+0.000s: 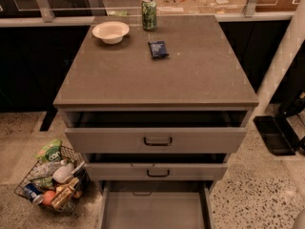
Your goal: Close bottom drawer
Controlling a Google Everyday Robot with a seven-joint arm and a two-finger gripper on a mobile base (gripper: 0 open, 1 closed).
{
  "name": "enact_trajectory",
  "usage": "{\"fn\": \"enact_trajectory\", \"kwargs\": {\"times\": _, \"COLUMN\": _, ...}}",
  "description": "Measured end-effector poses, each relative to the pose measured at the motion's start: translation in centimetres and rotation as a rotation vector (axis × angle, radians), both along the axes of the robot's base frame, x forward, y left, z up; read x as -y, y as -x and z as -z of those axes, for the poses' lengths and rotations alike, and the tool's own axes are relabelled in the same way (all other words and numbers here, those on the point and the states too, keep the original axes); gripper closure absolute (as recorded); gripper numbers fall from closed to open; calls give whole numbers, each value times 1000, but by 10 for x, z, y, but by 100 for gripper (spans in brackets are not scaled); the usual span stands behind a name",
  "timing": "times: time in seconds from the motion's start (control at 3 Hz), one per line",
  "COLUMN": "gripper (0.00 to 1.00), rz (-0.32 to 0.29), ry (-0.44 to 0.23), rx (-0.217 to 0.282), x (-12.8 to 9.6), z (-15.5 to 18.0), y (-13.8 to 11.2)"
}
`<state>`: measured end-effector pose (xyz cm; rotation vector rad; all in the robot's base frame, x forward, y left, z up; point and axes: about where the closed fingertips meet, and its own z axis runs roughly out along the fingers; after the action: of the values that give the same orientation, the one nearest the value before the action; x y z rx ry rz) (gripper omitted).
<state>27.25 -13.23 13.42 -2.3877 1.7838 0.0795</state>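
Pushing where on it?

You want the bottom drawer (155,209), pulled far out at the foot of the cabinet (190,75), below the middle drawer (190,171). Your end effector is out of view, so I cannot tell its state. Meet the front squarely at centre; push straight in.

Matt, smooth, perhaps metal bottom drawer (155,210)

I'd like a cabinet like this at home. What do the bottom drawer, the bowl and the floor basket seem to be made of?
Bottom drawer: matt grey painted metal or laminate, judging by its flat, even tray; hard to say which. Bowl: probably cream plastic or ceramic, smooth with a slight sheen. Basket: thin metal wire, with see-through sides. The gripper is out of view.
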Motion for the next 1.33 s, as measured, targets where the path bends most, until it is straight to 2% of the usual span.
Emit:
{"fn": "enact_trajectory", "kwargs": {"times": 0.33, "gripper": 100, "rz": 6, "ry": 1, "rx": 83, "x": -7, "z": -4, "y": -54}}
{"fn": "enact_trajectory", "kwargs": {"times": 0.67, "gripper": 100, "rz": 6, "ry": 0, "rx": 83, "x": -8, "z": -4, "y": -50}}
{"fn": "enact_trajectory", "kwargs": {"times": 1.33, "gripper": 100, "rz": 20, "ry": -10, "rx": 123, "x": -22, "z": 12, "y": -117}}
